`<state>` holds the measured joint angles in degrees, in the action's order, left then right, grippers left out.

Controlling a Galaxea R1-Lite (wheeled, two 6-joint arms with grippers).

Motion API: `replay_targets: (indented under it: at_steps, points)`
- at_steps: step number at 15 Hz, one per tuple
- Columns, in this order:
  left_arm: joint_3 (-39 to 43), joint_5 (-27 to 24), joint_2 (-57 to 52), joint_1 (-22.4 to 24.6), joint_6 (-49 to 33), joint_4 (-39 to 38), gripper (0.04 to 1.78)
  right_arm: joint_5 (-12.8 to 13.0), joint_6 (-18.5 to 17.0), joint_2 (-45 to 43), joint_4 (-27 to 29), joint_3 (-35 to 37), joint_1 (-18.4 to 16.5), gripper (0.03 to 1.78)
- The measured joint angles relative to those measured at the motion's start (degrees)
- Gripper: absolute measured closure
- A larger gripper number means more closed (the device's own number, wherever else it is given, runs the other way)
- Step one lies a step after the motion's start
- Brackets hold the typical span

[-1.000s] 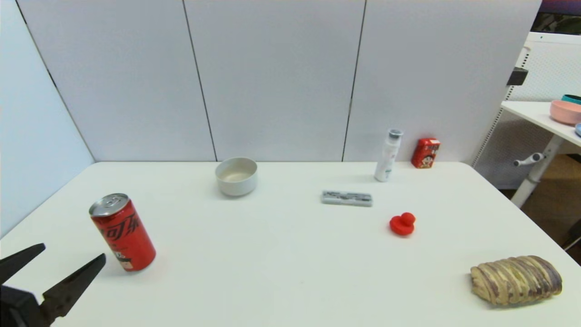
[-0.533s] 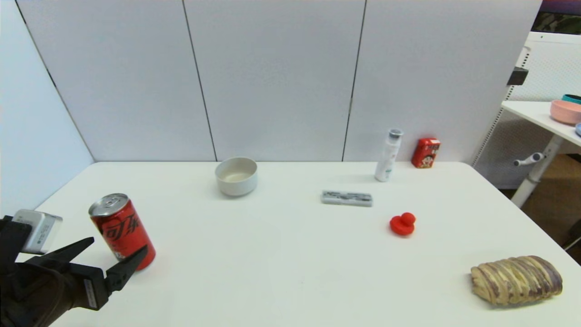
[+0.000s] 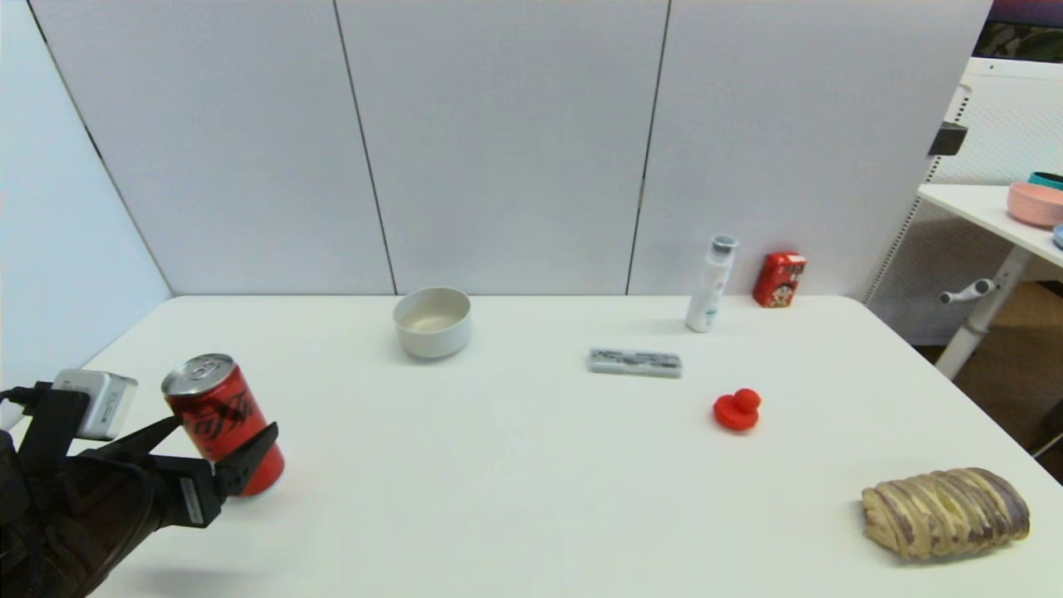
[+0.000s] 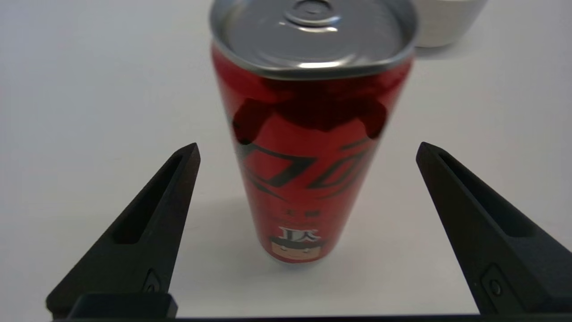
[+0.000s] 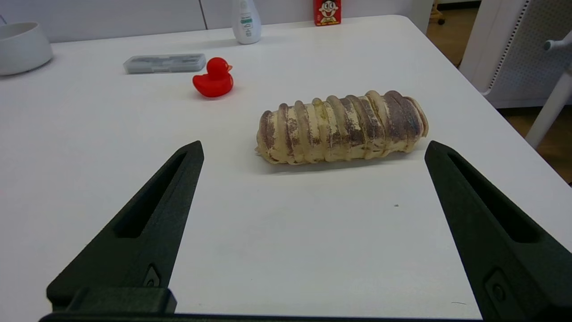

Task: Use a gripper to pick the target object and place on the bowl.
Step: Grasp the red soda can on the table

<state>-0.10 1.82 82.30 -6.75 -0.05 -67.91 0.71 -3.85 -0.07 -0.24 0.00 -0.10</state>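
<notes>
High head view, two low wrist views

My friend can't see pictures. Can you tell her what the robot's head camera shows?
The left claw, open, reaches around an upright red soda can at the white table's near left. Farther back sits an off-white bowl; to the right are a red duck and a bread roll.

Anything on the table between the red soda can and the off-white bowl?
Nothing: in the head view bare table runs from the can, which the open left gripper straddles, to the bowl.
</notes>
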Motion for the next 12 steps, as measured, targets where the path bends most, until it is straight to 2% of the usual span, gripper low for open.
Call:
replay_targets:
  at_steps: [12]
  points:
    - [0.1,-0.1,5.1,1.2,-1.7,-5.2,0.11,0.0,0.0,0.0,0.0,0.0,0.0,0.10]
